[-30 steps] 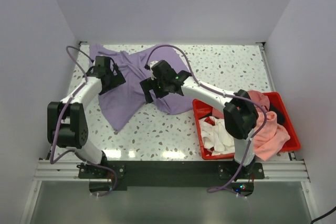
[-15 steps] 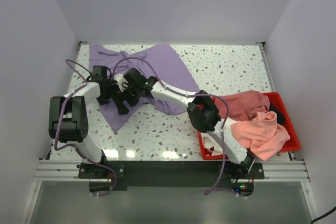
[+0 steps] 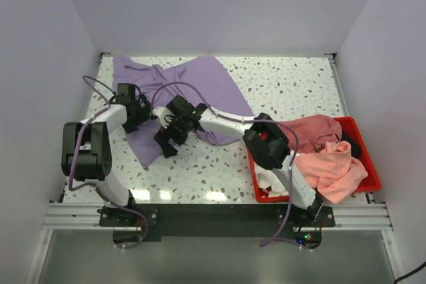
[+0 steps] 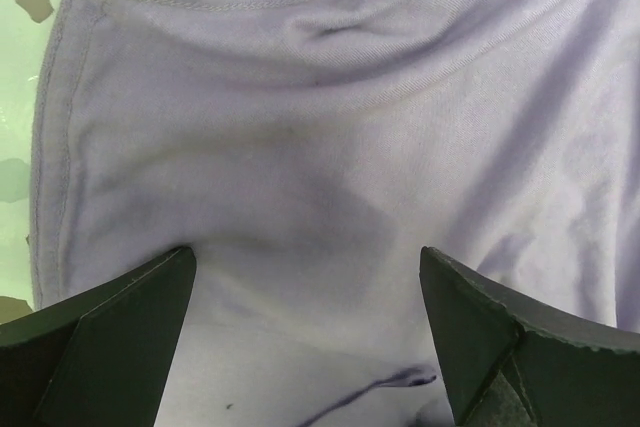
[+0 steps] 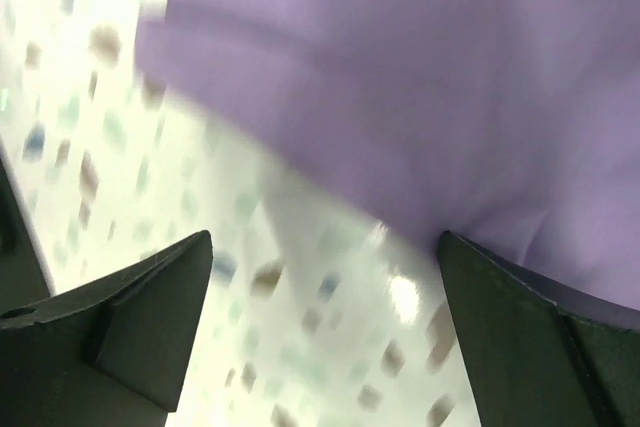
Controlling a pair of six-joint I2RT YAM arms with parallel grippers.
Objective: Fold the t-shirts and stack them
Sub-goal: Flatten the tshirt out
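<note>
A purple t-shirt (image 3: pixel 206 78) lies spread on the speckled table at the back left. My left gripper (image 3: pixel 135 111) is open and low over the shirt's left part; the left wrist view shows purple cloth (image 4: pixel 300 97) between and beyond my open left gripper (image 4: pixel 305 267). My right gripper (image 3: pixel 166 143) is open over the shirt's lower left edge. In the right wrist view my right gripper (image 5: pixel 325 247) spans bare table, with the purple shirt (image 5: pixel 450 67) just ahead. Neither gripper holds anything.
A red bin (image 3: pixel 374 176) stands at the right front. It holds a light pink shirt (image 3: pixel 333 167), a darker pink one (image 3: pixel 313 131) and white cloth (image 3: pixel 273 179). The right arm reaches across the table from right to left.
The right gripper swept left from the shirt's middle to its lower left edge, then a little nearer. The shirt lies much as before. The left gripper shifted slightly nearer.
</note>
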